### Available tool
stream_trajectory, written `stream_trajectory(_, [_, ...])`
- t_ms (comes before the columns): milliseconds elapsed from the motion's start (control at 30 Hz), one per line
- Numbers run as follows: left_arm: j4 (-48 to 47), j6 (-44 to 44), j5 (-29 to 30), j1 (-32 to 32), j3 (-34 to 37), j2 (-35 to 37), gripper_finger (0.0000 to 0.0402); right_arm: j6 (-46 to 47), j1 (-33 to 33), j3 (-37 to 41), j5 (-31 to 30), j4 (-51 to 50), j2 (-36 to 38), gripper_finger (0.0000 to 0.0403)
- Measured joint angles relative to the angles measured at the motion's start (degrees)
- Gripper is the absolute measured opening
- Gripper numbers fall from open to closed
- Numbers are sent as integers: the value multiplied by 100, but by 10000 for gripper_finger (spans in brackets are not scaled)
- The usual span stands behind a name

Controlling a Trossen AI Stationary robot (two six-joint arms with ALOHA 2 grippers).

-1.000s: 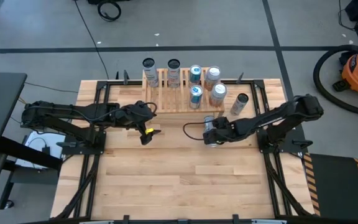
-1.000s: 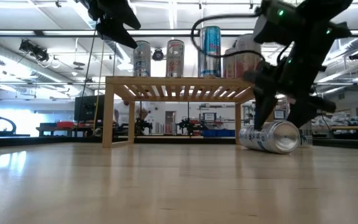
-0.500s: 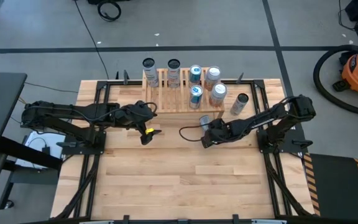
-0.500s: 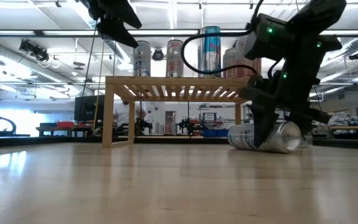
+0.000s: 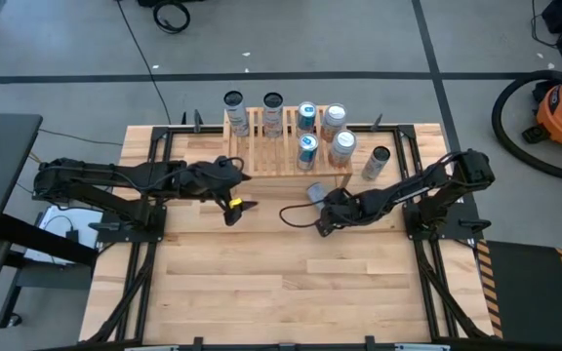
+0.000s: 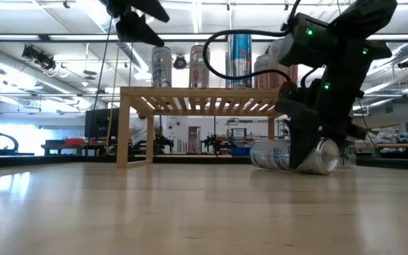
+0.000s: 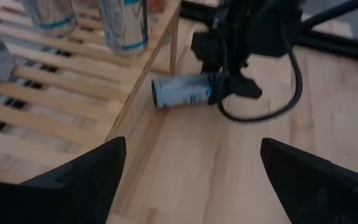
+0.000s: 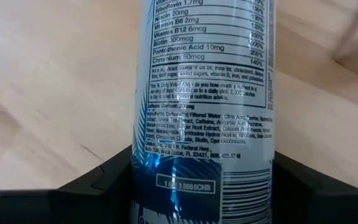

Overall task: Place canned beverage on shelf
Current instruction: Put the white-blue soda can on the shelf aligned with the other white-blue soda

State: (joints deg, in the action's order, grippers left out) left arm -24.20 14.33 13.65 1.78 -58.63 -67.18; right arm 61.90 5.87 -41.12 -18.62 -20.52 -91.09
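Silver and lying on its side, the can (image 6: 287, 155) is now clamped between the fingers of the right gripper (image 5: 328, 207) — half a second ago they only straddled it — on the table (image 5: 261, 283) just beside the shelf (image 5: 261, 161). Lifting can therefore be judged next, while the left gripper (image 5: 230, 203) is held open — idle — near the shelf's other end.

2 arms, dark matte black, jointed in slim tubular segments on black frame mounts at the table's sides. Left arm (image 5: 115, 177): yellow marking near its gripper (image 5: 232, 207); 2 broad, black, wedge-shaped fingers (image 7: 73, 177). Right arm (image 5: 437, 180): black cable looping loose from the wrist beside its gripper (image 5: 322, 216); 2 small green indicator lights on the wrist housing (image 6: 310, 42); black angular fingers (image 8: 79, 186).
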Motion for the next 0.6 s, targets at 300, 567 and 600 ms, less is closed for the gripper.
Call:
stream_trajectory(300, [393, 442, -4, 0, 0, 0, 373, -1057, 210, 17, 123, 848, 0, 260])
stream_trajectory(567, [419, 607, -4, 0, 3, -44, 373, -1919, 355, 17, 434, 2244, 7, 260])
stream_trajectory(600, [431, 605, -4, 0, 3, -42, 373, -2002, 355, 17, 513, 2441, 11, 260])
